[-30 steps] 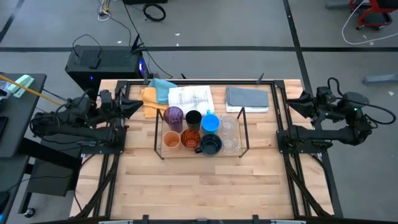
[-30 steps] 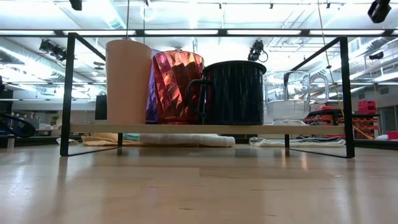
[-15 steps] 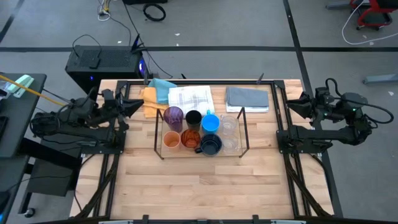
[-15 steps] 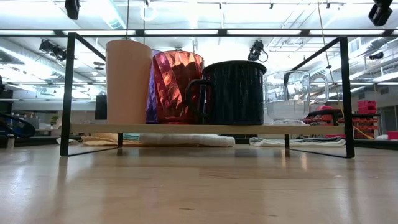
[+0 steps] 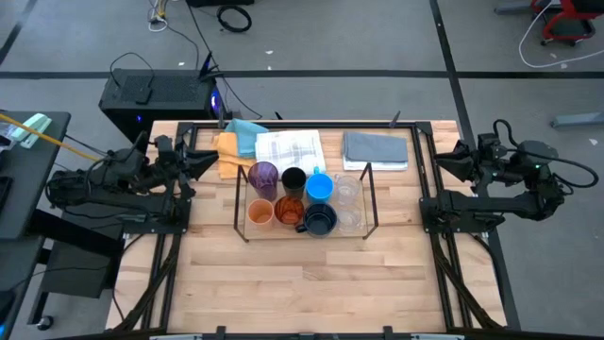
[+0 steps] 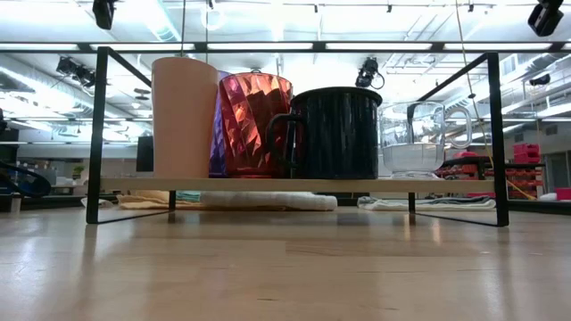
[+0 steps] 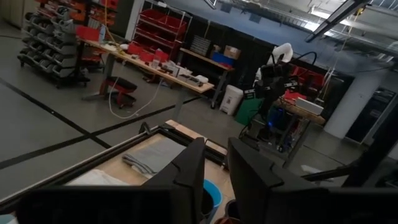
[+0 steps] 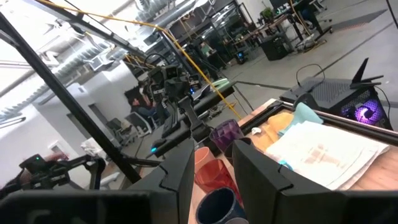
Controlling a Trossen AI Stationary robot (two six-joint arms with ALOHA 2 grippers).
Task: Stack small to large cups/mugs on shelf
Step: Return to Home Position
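Note:
The black rod shelf (image 5: 241, 203) stands mid-table, and the cups stand upright on its board (image 6: 285, 185). In the far row are a purple cup (image 5: 263, 175), a black cup (image 5: 293, 178), a bright blue cup (image 5: 319, 186) and a clear glass (image 5: 348, 190). In the near row are an orange cup (image 5: 260, 212), a faceted orange cup (image 5: 290, 211), a navy handled mug (image 5: 321, 220) and another clear glass (image 5: 351, 218). My left gripper (image 5: 206, 161) hovers at the table's left edge and my right gripper (image 5: 447, 159) at its right edge. Both point inward, narrowly open and empty.
Folded cloths lie behind the shelf: a yellow and teal one (image 5: 236, 142), a white printed towel (image 5: 291, 148) and a grey one (image 5: 376, 149). Bare wood lies in front of the shelf (image 5: 302, 283). Black arm-mount rails (image 5: 427, 189) run along both sides.
My left arm has shifted slightly at the table's left edge. The cups and the shelf have not moved.

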